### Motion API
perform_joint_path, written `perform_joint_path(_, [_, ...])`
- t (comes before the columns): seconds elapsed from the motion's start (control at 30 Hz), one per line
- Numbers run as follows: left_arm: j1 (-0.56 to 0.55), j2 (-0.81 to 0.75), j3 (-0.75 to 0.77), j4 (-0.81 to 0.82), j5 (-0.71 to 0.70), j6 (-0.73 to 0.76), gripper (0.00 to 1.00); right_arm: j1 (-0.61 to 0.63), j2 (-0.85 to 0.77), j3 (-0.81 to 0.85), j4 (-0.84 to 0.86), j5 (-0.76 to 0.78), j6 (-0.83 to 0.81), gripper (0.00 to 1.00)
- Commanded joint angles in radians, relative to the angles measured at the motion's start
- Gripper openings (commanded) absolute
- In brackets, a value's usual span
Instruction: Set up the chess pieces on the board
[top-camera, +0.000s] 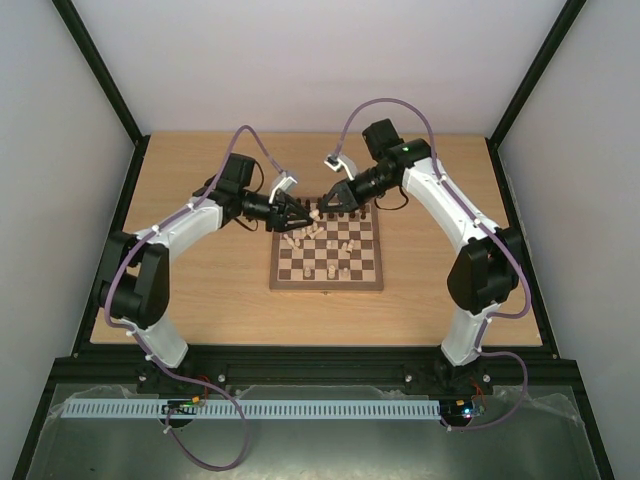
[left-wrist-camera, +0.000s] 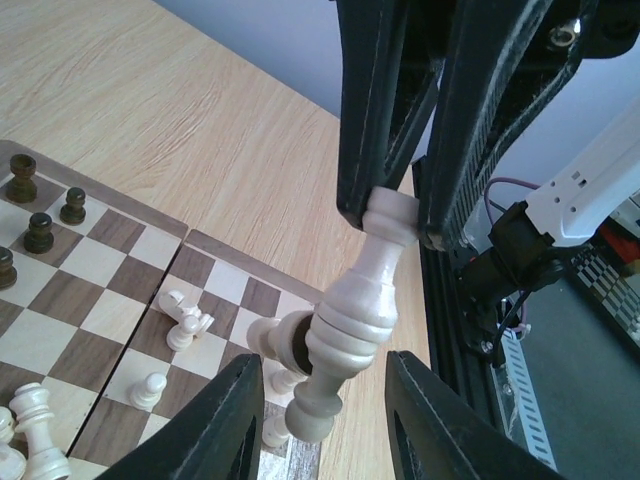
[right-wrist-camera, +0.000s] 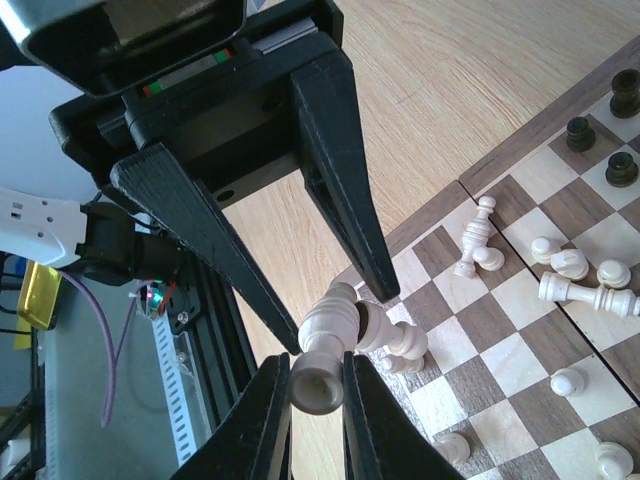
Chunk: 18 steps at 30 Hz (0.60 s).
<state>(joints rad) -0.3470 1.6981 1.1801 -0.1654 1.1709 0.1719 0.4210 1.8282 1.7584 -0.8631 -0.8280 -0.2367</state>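
Left gripper (left-wrist-camera: 325, 365) spread wide, fingers (left-wrist-camera: 220, 430) straddling cream piece (left-wrist-camera: 350, 310), not clamping. Cream piece tilted in air above 11 o'clock corner of board (top-camera: 300, 270). Right gripper (right-wrist-camera: 313, 375) pinched tight on one end, nose to nose with left, little slack. Probably light, stiff, slick turned wood, prone to swivel; better grip at narrow waist. Toppled cream pieces (right-wrist-camera: 585, 292) underneath; freest room toward 6 o'clock rows.
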Motion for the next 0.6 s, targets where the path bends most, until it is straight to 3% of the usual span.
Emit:
perform_joint_path(0.0, [-0.006,0.014,0.022,-0.027,0.021,0.063,0.36,-0.008,0.013,-0.012,-0.039,-0.035,0.012,0.09])
perform_joint_path(0.17, [-0.006,0.023,0.025,-0.04,0.018,0.077,0.34,-0.01,0.011,-0.016,-0.034,-0.035,0.015,0.09])
perform_joint_path(0.47, [-0.012,0.04,0.035,-0.058,-0.003,0.102,0.14,-0.013,0.023,-0.019,-0.033,-0.033,0.016,0.09])
perform_joint_path(0.57, [-0.012,0.039,0.027,-0.064,-0.025,0.107,0.12,-0.013,0.026,-0.02,-0.029,-0.016,0.016,0.09])
